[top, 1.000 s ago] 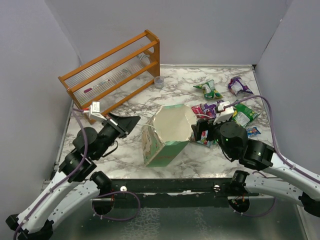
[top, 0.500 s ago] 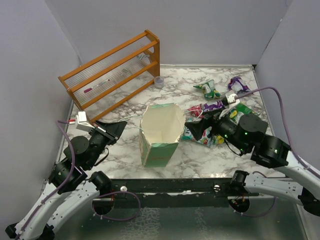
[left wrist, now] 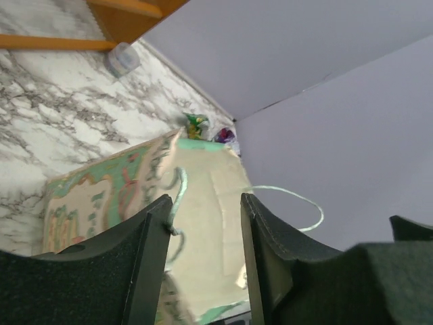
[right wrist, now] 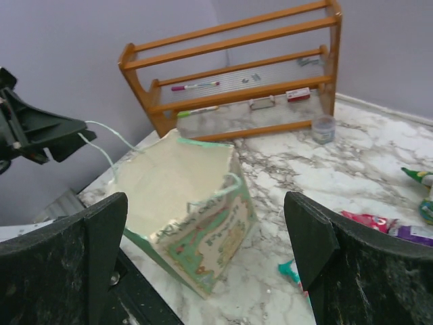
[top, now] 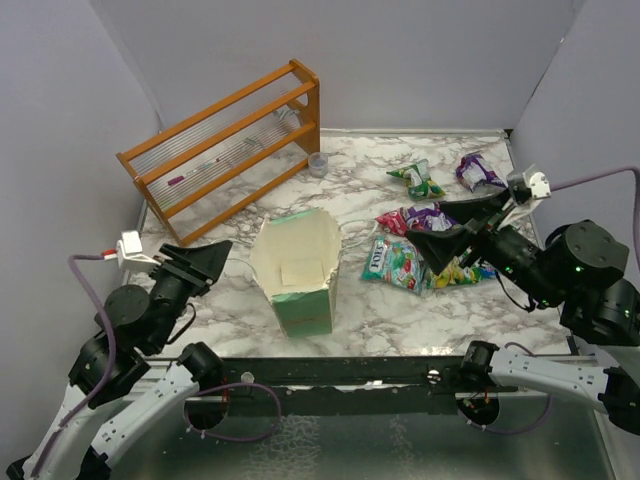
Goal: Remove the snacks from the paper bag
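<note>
Check paper bag (top: 300, 290), standing upright near centre with mouth up for access, with left tool (left wrist: 203, 203) partly spread about its handle cord (left wrist: 178, 186), right tool (right wrist: 203, 202) spread wide, empty, near snacks (top: 395, 262) lying on tabletop (top: 400, 312) to its right.

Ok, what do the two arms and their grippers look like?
Both arms are white links with black joint housings. The left gripper and right gripper have black wedge-shaped fingers. A purple cable runs to a white connector at each wrist.
</note>
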Controlling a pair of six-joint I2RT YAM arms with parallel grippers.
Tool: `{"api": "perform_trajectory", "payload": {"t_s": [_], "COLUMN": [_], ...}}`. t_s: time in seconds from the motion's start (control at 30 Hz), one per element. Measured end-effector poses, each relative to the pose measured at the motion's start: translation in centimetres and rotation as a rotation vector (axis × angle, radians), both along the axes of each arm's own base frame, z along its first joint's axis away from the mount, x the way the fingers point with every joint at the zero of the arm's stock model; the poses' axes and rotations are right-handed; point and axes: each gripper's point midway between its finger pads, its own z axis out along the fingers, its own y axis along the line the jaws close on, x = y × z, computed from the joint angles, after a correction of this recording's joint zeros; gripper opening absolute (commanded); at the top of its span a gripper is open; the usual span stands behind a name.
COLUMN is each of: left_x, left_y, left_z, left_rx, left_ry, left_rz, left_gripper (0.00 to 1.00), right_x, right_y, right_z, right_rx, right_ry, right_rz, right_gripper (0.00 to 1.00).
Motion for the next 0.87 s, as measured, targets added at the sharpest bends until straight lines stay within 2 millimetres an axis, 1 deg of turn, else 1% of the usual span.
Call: {"api": "perform_trajectory", "payload": {"t_s": [0.03, 0.07, 0.17, 0.23, 0.27, 0.37, 0.43, 0.57, 0.63, 0.67, 0.73, 0.87], "left_x": [-0.2, -0.4, -1.0, -1.5, -1.6, -2.1, -2.2, -1.8, -1.6, -1.5, -1.3, -1.3], "left_y": [0.5, 0.8, 1.8, 2.3, 2.5, 3.0, 3.2, 3.2, 3.1, 3.1, 3.1, 3.2], "left_z": [0.8, 1.5, 3.5, 4.7, 5.3, 8.2, 10.7, 16.6, 18.7, 19.5, 20.8, 22.5], "left_rx": [-0.001, -0.007, -0.014, -0.006, -0.001, 0.022, 0.046, 0.115, 0.141, 0.153, 0.172, 0.191], "left_ry": [-0.020, -0.033, -0.072, -0.095, -0.107, -0.160, -0.202, -0.297, -0.336, -0.351, -0.382, -0.435], "left_rz": [0.010, 0.016, 0.033, 0.036, 0.035, 0.035, 0.036, 0.041, 0.045, 0.047, 0.052, 0.063], "left_gripper": [0.61, 0.70, 0.86, 0.94, 0.96, 0.97, 0.98, 0.97, 0.97, 0.97, 0.97, 0.97], "right_x": [0.0, -0.1, -0.5, -0.9, -1.0, -1.3, -1.5, -1.7, -1.8, -1.8, -1.9, -1.9], "right_y": [-0.6, -1.3, -3.1, -4.2, -4.8, -5.7, -6.1, -6.7, -6.9, -6.9, -7.3, -7.8], "right_z": [0.3, 0.6, 1.9, 2.9, 3.5, 4.7, 5.3, 6.5, 7.2, 7.3, 8.2, 9.6], "right_rx": [-0.006, -0.011, -0.004, 0.011, 0.019, 0.032, 0.029, 0.032, 0.036, 0.036, 0.046, 0.063], "right_ry": [-0.007, -0.018, -0.046, -0.065, -0.076, -0.097, -0.110, -0.137, -0.151, -0.154, -0.170, -0.191], "right_rz": [-0.016, -0.031, -0.058, -0.072, -0.078, -0.090, -0.093, -0.096, -0.098, -0.099, -0.103, -0.121], "right_gripper": [0.99, 0.99, 0.99, 0.99, 0.99, 0.99, 0.99, 0.99, 0.99, 0.99, 0.99, 0.99]}}
